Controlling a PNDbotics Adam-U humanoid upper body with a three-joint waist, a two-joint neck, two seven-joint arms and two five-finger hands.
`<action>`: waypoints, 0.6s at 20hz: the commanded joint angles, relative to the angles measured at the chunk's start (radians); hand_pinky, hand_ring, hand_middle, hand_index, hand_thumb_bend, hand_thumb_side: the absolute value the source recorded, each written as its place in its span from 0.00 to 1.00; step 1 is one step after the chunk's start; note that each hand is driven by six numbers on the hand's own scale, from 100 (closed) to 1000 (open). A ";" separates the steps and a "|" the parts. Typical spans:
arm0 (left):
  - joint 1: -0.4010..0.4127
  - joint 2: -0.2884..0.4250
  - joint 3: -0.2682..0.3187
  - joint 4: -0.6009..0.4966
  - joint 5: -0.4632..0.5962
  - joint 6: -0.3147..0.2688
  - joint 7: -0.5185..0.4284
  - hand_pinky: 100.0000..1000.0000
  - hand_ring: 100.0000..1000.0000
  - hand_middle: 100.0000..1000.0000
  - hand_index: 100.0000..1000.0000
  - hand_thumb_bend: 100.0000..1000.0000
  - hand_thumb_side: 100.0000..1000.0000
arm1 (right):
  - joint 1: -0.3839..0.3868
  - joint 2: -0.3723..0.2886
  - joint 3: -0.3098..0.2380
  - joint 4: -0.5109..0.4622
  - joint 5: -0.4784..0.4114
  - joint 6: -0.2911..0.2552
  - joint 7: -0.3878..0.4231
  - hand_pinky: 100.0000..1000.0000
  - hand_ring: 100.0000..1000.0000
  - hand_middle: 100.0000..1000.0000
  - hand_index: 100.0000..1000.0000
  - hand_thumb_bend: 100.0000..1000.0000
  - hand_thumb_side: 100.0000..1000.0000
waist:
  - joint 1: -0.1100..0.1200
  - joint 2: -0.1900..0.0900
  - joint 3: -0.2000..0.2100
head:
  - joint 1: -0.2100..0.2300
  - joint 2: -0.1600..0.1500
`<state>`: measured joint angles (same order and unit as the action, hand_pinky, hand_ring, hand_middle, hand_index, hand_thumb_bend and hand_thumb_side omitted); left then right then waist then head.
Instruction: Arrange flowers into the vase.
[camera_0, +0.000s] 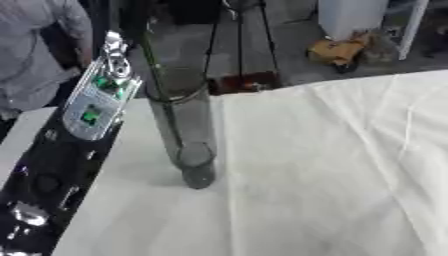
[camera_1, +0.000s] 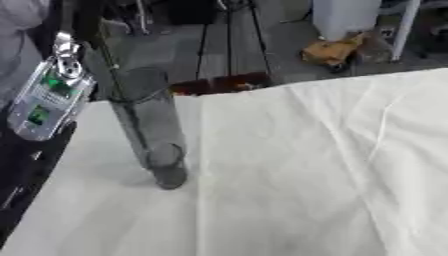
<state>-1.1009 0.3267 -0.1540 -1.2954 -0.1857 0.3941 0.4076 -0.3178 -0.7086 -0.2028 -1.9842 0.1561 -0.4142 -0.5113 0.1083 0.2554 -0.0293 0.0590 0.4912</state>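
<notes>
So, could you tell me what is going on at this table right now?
The robot's left arm reaches up along the left edge of the white cloth, beside a tall clear glass vase. A thin dark stem already stands inside the vase, running up out of view, so a flower seems to be going in. The right hand cannot be seen.

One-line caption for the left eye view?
Left arm beside a tall glass vase holding a green stem on a white tablecloth.

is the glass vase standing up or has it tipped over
Upright. The vase stands on its base on the white cloth, rim uppermost, with a thin green stem slanting down inside it.
</notes>
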 joint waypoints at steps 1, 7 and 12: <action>-0.013 0.032 0.001 -0.019 -0.015 -0.001 -0.013 0.00 0.24 0.32 0.32 0.00 0.97 | -0.010 -0.021 -0.011 -0.016 0.000 -0.001 -0.004 0.89 1.00 0.80 0.89 0.00 1.00 | -0.012 -0.023 0.002 | -0.004 -0.010; 0.001 0.043 -0.014 -0.020 -0.039 -0.004 -0.046 0.00 0.31 0.40 0.40 0.00 0.98 | -0.009 -0.020 -0.012 -0.016 0.001 0.000 -0.006 0.89 1.00 0.80 0.89 0.00 1.00 | -0.013 -0.024 0.005 | -0.008 -0.013; 0.017 0.056 -0.012 -0.032 -0.057 -0.007 -0.062 0.03 0.35 0.44 0.44 0.00 1.00 | -0.006 -0.020 -0.014 -0.016 0.002 0.001 -0.008 0.89 1.00 0.80 0.89 0.00 1.00 | -0.015 -0.024 0.007 | -0.013 -0.016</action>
<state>-1.0670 0.3449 -0.1725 -1.3030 -0.2350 0.3892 0.3498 -0.3171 -0.7084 -0.2032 -1.9842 0.1561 -0.4145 -0.5154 0.1028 0.2529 -0.0236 0.0497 0.4877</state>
